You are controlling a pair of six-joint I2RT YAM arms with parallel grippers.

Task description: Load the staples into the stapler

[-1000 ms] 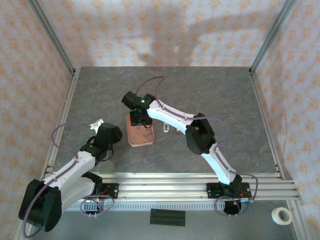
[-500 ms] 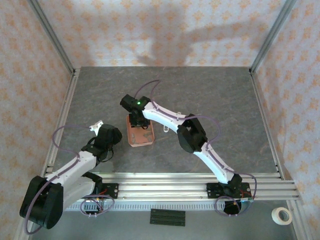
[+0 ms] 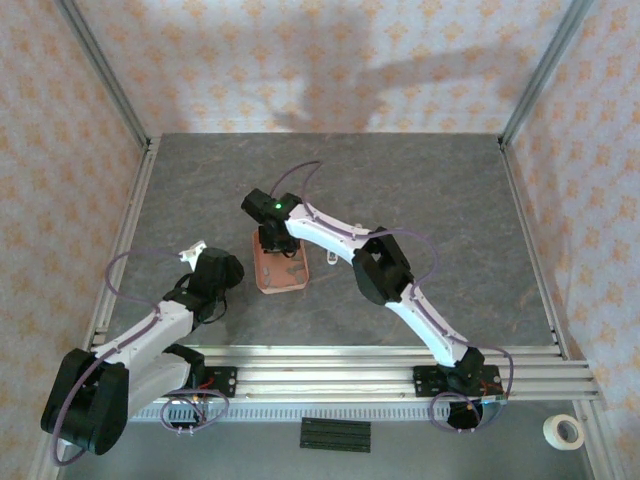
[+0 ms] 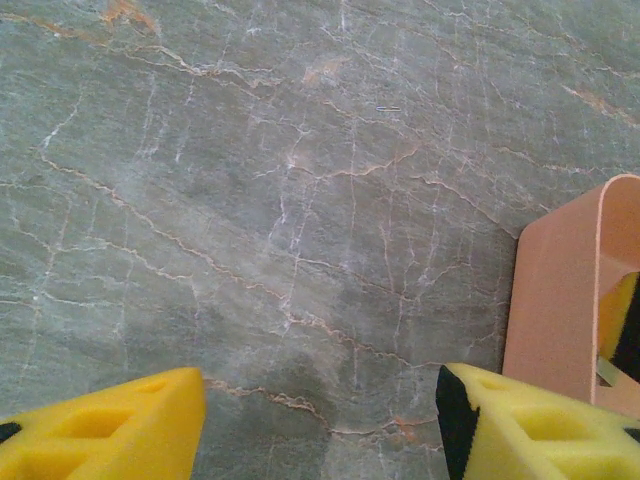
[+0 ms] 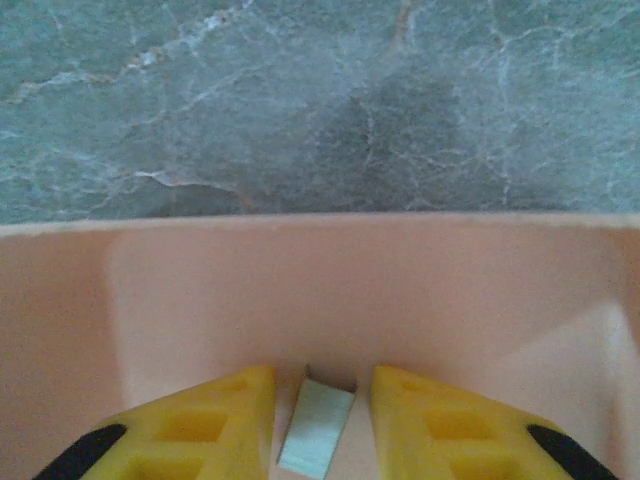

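A small grey block of staples (image 5: 318,430) lies on the floor of the salmon-pink tray (image 5: 320,280), close to its far wall. My right gripper (image 5: 322,385) reaches down into the tray (image 3: 285,280), its yellow fingers on either side of the block with a thin gap on each side. A small pale oblong (image 3: 329,258) that looks like the stapler lies on the table just right of the tray. My left gripper (image 4: 320,400) hovers open over bare table, left of the tray's outer wall (image 4: 555,290); its place in the top view is (image 3: 205,262).
The table is grey marble (image 3: 420,190), fenced by aluminium rails (image 3: 390,365) at the near edge and patterned walls around. A roll of tape (image 3: 569,431) and a black strip (image 3: 335,434) lie outside the rails.
My right arm has drawn its elbow in to the left and its jaws have narrowed around the staple block. The left arm has barely shifted.
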